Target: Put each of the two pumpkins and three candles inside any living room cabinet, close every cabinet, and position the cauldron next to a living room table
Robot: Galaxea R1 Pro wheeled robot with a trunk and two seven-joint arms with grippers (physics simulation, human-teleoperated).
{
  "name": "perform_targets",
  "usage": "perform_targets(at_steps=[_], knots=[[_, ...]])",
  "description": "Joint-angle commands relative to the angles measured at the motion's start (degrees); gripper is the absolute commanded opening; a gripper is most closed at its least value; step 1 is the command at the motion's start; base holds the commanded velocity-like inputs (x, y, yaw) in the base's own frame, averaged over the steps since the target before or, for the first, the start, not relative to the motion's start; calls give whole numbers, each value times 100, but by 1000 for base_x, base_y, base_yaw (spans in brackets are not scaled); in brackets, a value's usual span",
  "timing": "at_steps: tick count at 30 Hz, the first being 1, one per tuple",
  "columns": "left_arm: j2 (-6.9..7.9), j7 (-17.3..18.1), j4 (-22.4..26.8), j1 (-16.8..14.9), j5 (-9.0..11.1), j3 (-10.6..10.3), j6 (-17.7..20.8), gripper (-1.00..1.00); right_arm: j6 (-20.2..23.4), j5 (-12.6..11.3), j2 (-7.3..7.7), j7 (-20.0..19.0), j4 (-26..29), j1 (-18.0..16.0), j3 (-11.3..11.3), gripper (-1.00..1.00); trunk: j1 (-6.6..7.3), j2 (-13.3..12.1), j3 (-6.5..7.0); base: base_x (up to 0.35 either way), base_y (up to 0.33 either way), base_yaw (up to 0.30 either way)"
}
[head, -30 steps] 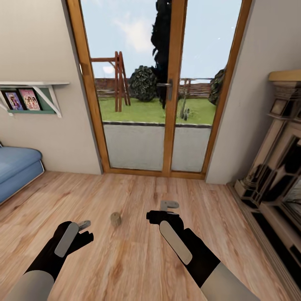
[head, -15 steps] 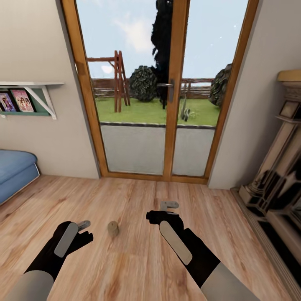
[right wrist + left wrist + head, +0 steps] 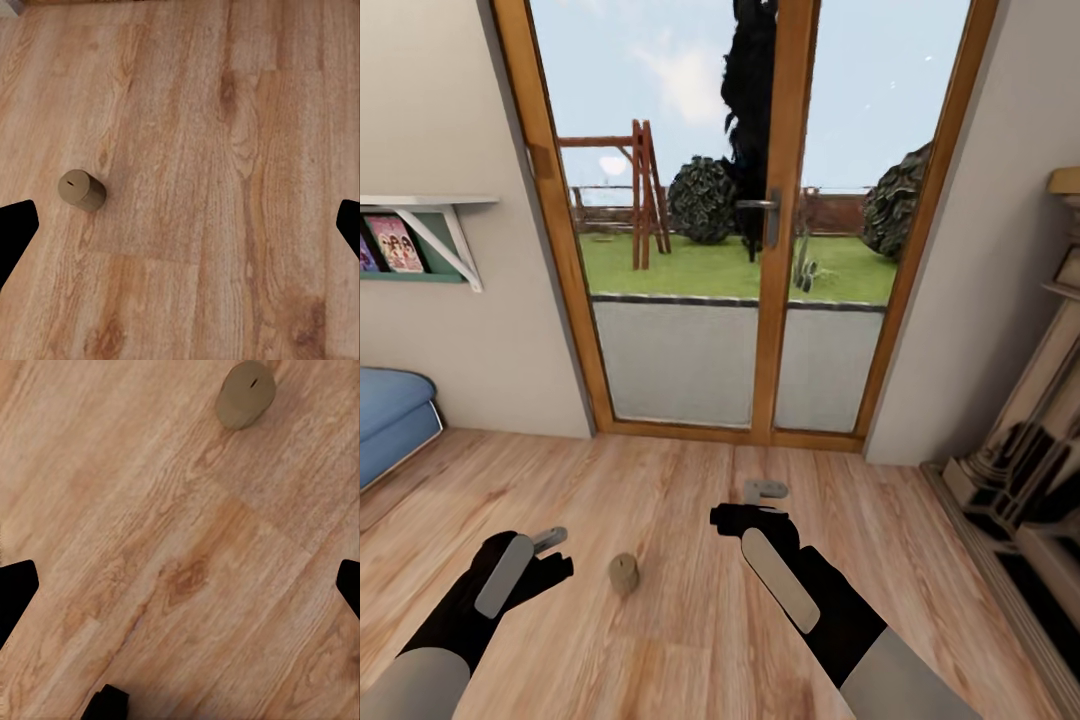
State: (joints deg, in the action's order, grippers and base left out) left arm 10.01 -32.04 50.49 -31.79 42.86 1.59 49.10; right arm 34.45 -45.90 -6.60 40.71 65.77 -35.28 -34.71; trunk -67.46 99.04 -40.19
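A wood-framed glass double door (image 3: 760,220) with a dark lever handle (image 3: 758,205) faces a lawn (image 3: 730,265). A wall shelf (image 3: 420,215) holds framed pictures (image 3: 395,245). A blue sofa (image 3: 390,415) sits below it.

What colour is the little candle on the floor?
The candle is plain brown, tan on top with a small dark wick mark. It shows best in the right wrist view.

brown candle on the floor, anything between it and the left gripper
Nothing. In the head view only bare wood floor separates the left gripper from the brown candle, which stands upright. The left wrist view shows the same bare planks.
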Motion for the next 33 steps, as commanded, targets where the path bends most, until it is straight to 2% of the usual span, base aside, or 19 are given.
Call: perform_targets(at_steps=[1, 3, 6, 11, 18, 33], knots=[[11, -47, -4, -3, 58, -63, 12, 100, 9, -44, 1, 52, 6, -6, -9, 100, -2, 3, -6, 254, 0, 0], [23, -42, -17, -3, 52, -232, 12, 100, 9, -45, 1, 52, 6, -7, -9, 100, -2, 3, -6, 253, 0, 0], [37, -40, -30, -3, 2, -293, 12, 100, 9, -43, 1, 52, 6, -6, -9, 100, -2, 3, -6, 253, 2, 0], [36, -32, -69, -3, -98, -300, 12, 100, 9, -43, 1, 52, 6, -7, -9, 100, -2, 3, -6, 275, 72, 0], [36, -31, -74, -3, -111, -306, 12, 100, 9, -43, 1, 52, 6, -5, -8, 100, -2, 3, -6, 292, 100, 0], [36, -31, -75, -3, -111, -307, 12, 100, 8, -43, 1, 52, 6, -7, -6, 100, -2, 3, -6, 311, 4, 0]])
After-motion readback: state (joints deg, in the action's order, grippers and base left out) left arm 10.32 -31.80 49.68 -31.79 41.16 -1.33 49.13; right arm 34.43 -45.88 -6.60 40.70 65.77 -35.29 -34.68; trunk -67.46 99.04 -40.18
